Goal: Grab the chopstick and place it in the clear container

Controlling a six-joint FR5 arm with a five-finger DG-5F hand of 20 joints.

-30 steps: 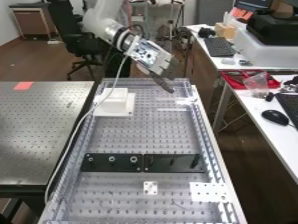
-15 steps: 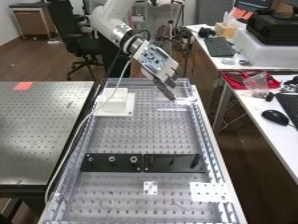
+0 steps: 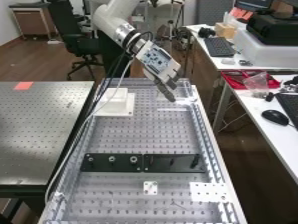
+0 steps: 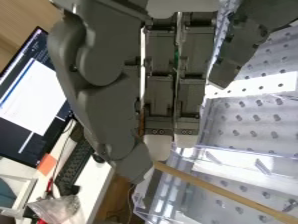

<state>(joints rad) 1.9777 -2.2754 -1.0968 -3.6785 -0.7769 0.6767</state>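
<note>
Over the far right part of the bench, the hand (image 3: 163,80) points down at a slant. Its dark grey fingers (image 4: 159,85) look bent in the wrist view, with nothing seen gripped between them. A thin wooden chopstick (image 4: 219,190) runs at a slant there, one end beside a fingertip; whether they touch I cannot tell. Clear walls that look like the clear container (image 4: 249,156) stand around and under the stick. How the stick is supported is unclear.
A white block on a plate (image 3: 116,102) stands at the bench's far left. Black fixture plates (image 3: 144,163) cross the middle, with white plates (image 3: 209,192) nearer. Clear rails edge the perforated bench. A side desk (image 3: 256,102) on the right holds a red tray and a mouse.
The hand has come down and slightly toward the near end of the bench, mostly in the first half second. Its fingers have turned a little, and it has barely moved since then.
</note>
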